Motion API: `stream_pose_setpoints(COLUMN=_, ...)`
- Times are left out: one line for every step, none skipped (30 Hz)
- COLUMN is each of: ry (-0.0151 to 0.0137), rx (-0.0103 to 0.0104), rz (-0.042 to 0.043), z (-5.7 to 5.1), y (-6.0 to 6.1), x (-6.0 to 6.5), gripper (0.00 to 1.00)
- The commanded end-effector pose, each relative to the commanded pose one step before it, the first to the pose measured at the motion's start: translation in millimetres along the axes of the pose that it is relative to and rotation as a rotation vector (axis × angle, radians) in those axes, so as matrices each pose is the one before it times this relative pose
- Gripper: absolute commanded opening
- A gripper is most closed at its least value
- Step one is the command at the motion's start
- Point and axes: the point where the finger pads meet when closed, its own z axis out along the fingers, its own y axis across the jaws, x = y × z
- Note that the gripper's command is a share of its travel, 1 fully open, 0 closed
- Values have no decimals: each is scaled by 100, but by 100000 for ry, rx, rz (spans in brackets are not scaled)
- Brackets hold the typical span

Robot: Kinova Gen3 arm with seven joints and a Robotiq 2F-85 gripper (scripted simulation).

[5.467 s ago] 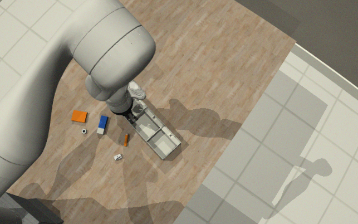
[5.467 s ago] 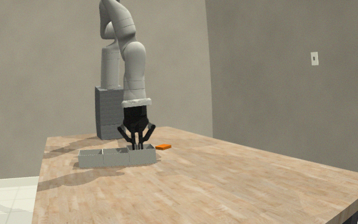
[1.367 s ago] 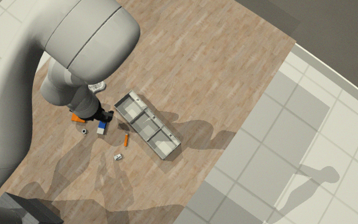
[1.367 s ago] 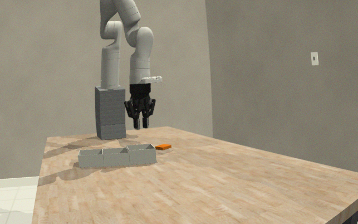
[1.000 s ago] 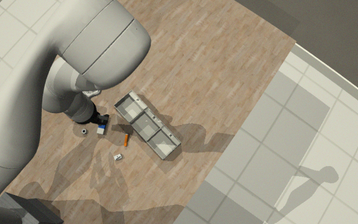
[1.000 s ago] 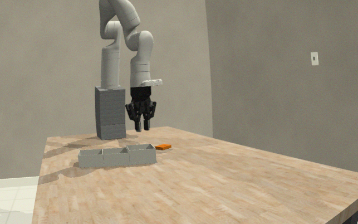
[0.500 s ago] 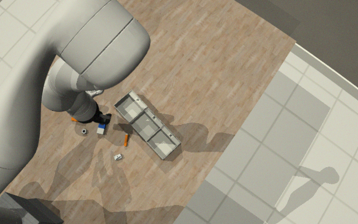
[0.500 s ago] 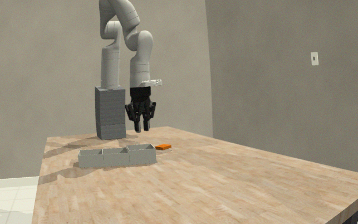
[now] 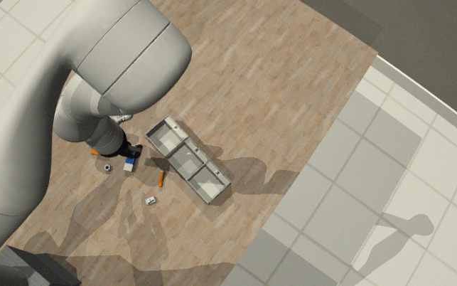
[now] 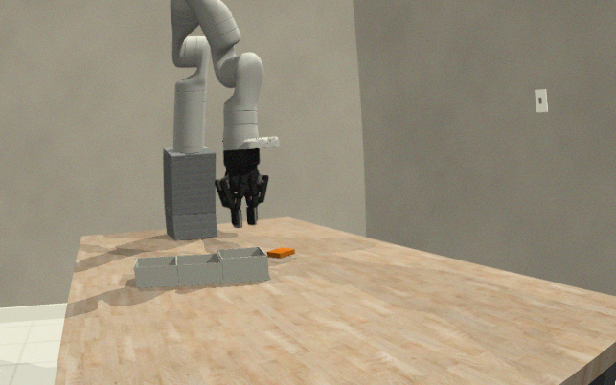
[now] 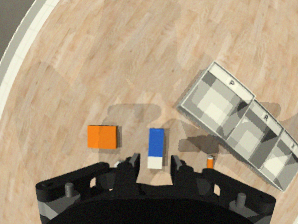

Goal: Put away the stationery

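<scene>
My gripper (image 9: 135, 151) (image 10: 244, 221) (image 11: 155, 162) hangs well above the table, fingers part open with nothing between them. Straight below it lies a blue and white eraser (image 9: 129, 164) (image 11: 156, 147). An orange marker (image 9: 160, 178) (image 11: 209, 161) lies between the eraser and the row of three grey bins (image 9: 177, 128) (image 10: 200, 274) (image 11: 229, 84). The bins' small labels bear letters. A flat orange block (image 9: 94, 152) (image 10: 281, 252) (image 11: 101, 136) lies on the eraser's other side, partly under the arm in the overhead view.
A small metal nut (image 9: 107, 168) lies near the eraser. A small white object (image 9: 150, 200) lies further out on the wooden table (image 9: 259, 89). The arm's grey pedestal (image 10: 190, 193) stands at the table's back edge behind the bins.
</scene>
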Motion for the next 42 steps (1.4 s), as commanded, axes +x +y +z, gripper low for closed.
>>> stream_pose_setpoints(ry=109, rx=-53, rz=-18, z=-43, y=17, x=45, gripper=38)
stream_pose_setpoints(ry=2, rx=-2, rz=1, z=0, y=1, x=1, gripper=38)
stream_pose_setpoints(ry=0, rx=0, rz=0, z=0, y=0, x=0, gripper=38)
stream_pose_setpoints(ry=0, rx=0, rz=0, z=0, y=0, x=0, gripper=38)
stream_pose_setpoints(ry=0, rx=0, rz=0, z=0, y=0, x=0, gripper=38)
stream_pose_setpoints(ry=0, rx=0, rz=0, z=0, y=0, x=0, gripper=38)
stream_pose_setpoints(ry=0, rx=0, rz=0, z=0, y=0, x=0, gripper=38)
stream_pose_setpoints(ry=0, rx=0, rz=0, z=0, y=0, x=0, gripper=38)
stream_pose_setpoints(ry=6, rx=-6, rz=4, z=-2, y=10, x=0, gripper=38)
stream_pose_setpoints(ry=0, rx=0, rz=0, z=0, y=1, x=0, gripper=38)
stream_pose_setpoints(ry=-3, rx=7, rz=-10, z=2, y=-8, x=1, gripper=38)
stream_pose_setpoints(ry=0, rx=-2, rz=1, z=0, y=2, x=0, gripper=38)
stream_pose_setpoints(ry=0, rx=-1, rz=0, z=0, y=0, x=0, gripper=38)
stream_pose_setpoints(ry=0, rx=-3, rz=8, z=395, y=9, x=3, gripper=38)
stream_pose_setpoints(ry=-1, rx=1, rz=0, z=398, y=-2, x=-3, gripper=38)
stream_pose_setpoints(ry=3, rx=-1, rz=0, z=403, y=-13, x=-22, gripper=38)
stream_pose_setpoints(ry=0, rx=0, rz=0, z=0, y=0, x=0, gripper=38)
stream_pose_setpoints(ry=0, rx=0, rz=0, z=0, y=0, x=0, gripper=38)
stream_pose_setpoints(ry=-2, rx=1, rz=0, z=397, y=-24, x=-28, gripper=38)
stream_pose_setpoints(ry=-1, rx=1, rz=0, z=399, y=-24, x=-30, gripper=38)
stream_pose_setpoints(ry=0, rx=0, rz=0, z=400, y=-28, x=-36, gripper=38)
stream_pose_setpoints(ry=0, rx=0, rz=0, z=400, y=-32, x=-42, gripper=38)
stream_pose_setpoints(ry=0, rx=0, rz=0, z=400, y=-36, x=-47, gripper=38)
stream_pose_setpoints(ry=0, rx=0, rz=0, z=400, y=-38, x=-50, gripper=38)
stream_pose_setpoints(ry=0, rx=0, rz=0, z=400, y=-40, x=-50, gripper=38)
stream_pose_setpoints(ry=0, rx=0, rz=0, z=400, y=-40, x=-50, gripper=38)
stream_pose_setpoints(ry=0, rx=0, rz=0, z=400, y=-39, x=-48, gripper=38)
stream_pose_setpoints(ry=0, rx=0, rz=0, z=400, y=-37, x=-44, gripper=38)
stream_pose_setpoints(ry=0, rx=0, rz=0, z=400, y=-35, x=-41, gripper=38)
stream_pose_setpoints(ry=0, rx=0, rz=0, z=400, y=-32, x=-37, gripper=38)
stream_pose_setpoints(ry=0, rx=0, rz=0, z=100, y=-29, x=-32, gripper=38)
stream_pose_setpoints(ry=0, rx=0, rz=0, z=1, y=-24, x=-25, gripper=38)
stream_pose_setpoints(ry=0, rx=0, rz=0, z=0, y=-16, x=-13, gripper=38)
stream_pose_setpoints(ry=0, rx=0, rz=0, z=0, y=0, x=0, gripper=38)
stream_pose_setpoints(ry=0, rx=0, rz=0, z=0, y=0, x=0, gripper=38)
stream_pose_setpoints(ry=0, rx=-1, rz=0, z=-8, y=16, x=23, gripper=38)
stream_pose_setpoints(ry=3, rx=-1, rz=0, z=4, y=22, x=32, gripper=38)
stream_pose_setpoints(ry=3, rx=0, rz=0, z=3, y=28, x=39, gripper=38)
stream_pose_setpoints(ry=-4, rx=1, rz=0, z=3, y=37, x=52, gripper=38)
stream_pose_setpoints(ry=0, rx=0, rz=0, z=0, y=36, x=47, gripper=38)
stream_pose_setpoints(ry=0, rx=0, rz=0, z=0, y=36, x=48, gripper=38)
stream_pose_setpoints(ry=0, rx=0, rz=0, z=0, y=36, x=47, gripper=38)
